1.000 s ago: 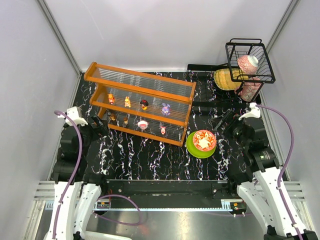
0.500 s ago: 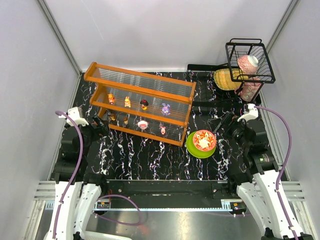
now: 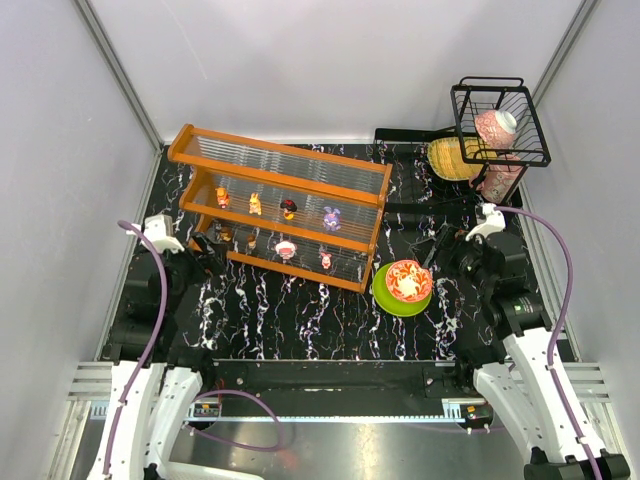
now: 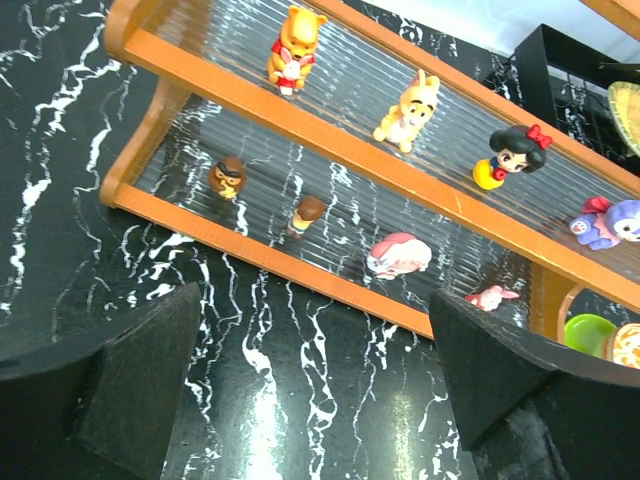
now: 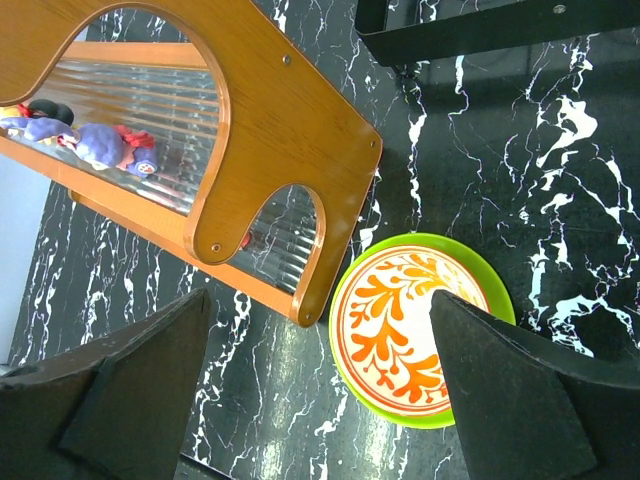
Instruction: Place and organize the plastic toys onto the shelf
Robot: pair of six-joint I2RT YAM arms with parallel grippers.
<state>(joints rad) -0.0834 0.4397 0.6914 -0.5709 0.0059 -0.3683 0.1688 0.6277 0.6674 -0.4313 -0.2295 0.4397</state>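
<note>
Right gripper (image 5: 320,300) hangs with fingers spread wide over the marbled table (image 5: 530,170). Between them sit the foot of the shelf (image 5: 290,130) and the patterned bowl (image 5: 395,340) on its green plate (image 5: 487,275). A purple toy (image 5: 98,143) shows through the end panel's cut-out.

shelf (image 4: 340,145) cut off at top, green plate (image 4: 585,331) cropped right

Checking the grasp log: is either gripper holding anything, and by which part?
Nothing is held: the left gripper and the right gripper are both open and empty.
</note>
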